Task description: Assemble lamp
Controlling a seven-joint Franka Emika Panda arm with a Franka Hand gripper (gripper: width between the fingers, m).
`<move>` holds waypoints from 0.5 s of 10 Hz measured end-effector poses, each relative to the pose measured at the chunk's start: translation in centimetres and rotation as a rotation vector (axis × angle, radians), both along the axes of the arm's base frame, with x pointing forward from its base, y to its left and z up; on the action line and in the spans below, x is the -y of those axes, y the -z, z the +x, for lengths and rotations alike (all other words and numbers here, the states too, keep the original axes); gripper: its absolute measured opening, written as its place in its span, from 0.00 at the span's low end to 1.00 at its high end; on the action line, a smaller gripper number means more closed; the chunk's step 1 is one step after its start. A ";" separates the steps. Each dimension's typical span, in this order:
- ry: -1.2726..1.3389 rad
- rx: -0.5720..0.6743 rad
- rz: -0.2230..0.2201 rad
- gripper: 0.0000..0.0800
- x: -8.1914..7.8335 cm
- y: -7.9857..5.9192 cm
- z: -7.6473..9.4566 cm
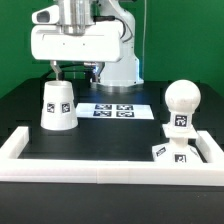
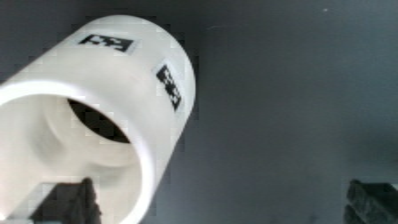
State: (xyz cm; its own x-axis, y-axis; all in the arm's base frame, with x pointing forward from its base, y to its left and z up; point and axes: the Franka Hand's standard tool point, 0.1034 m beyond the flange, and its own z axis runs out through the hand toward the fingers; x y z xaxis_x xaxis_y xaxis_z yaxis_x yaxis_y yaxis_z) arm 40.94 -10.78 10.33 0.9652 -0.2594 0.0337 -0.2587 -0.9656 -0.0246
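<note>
A: Any legible writing?
B: None; only black-and-white tags on the shade (image 1: 58, 105), bulb (image 1: 182, 104), base and the sheet on the table.
A: Gripper (image 1: 73, 68)?
B: Fingers apart, directly above the shade, near the desk's (image 1: 110, 135) left edge.

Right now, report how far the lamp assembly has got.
Done: the bulb already stands upright on the base. In hand: the gripper hangs just above the shade, fingers spread and not gripping it. Left: grasp the shade and set it over the bulb.
</note>
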 end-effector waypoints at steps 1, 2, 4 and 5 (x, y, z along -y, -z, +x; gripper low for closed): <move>-0.017 -0.005 -0.002 0.87 0.2 0.3 0.0; -0.021 -0.007 -0.004 0.87 0.4 0.7 -0.1; -0.017 -0.016 -0.016 0.87 0.6 1.8 -0.4; -0.022 -0.021 -0.024 0.87 0.8 2.3 -0.6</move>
State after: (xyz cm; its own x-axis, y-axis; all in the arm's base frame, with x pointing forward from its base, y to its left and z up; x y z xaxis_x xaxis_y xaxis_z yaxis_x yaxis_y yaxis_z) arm 40.30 -11.58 8.02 0.9712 -0.2373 0.0198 -0.2374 -0.9714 0.0036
